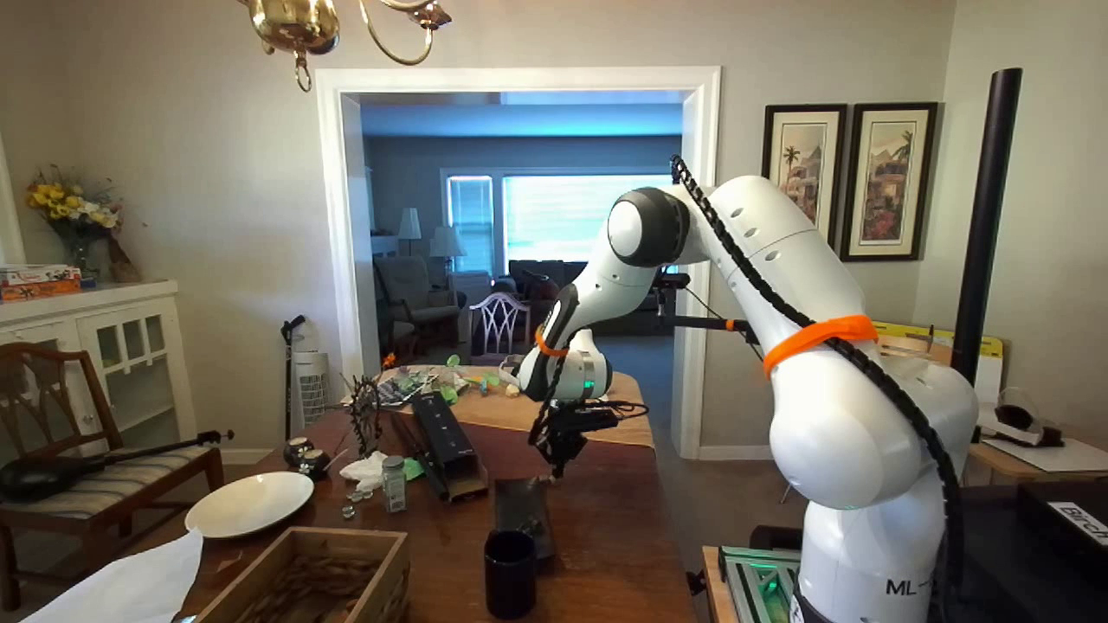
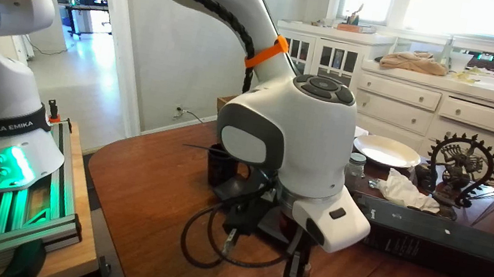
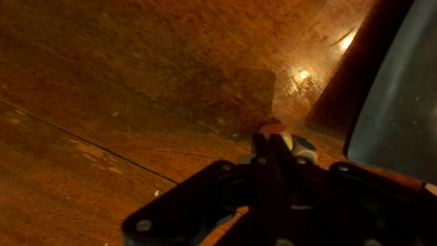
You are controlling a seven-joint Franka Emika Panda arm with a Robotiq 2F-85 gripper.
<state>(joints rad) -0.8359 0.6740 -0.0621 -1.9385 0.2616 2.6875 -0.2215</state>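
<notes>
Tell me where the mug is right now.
In an exterior view, the mug stands on the table at the bottom of the picture, slightly left of centre, to the right of the wooden box.

In an exterior view, white plate at eight o'clock, flowers at nine, brass chandelier at eleven, framed prints at two.
</notes>
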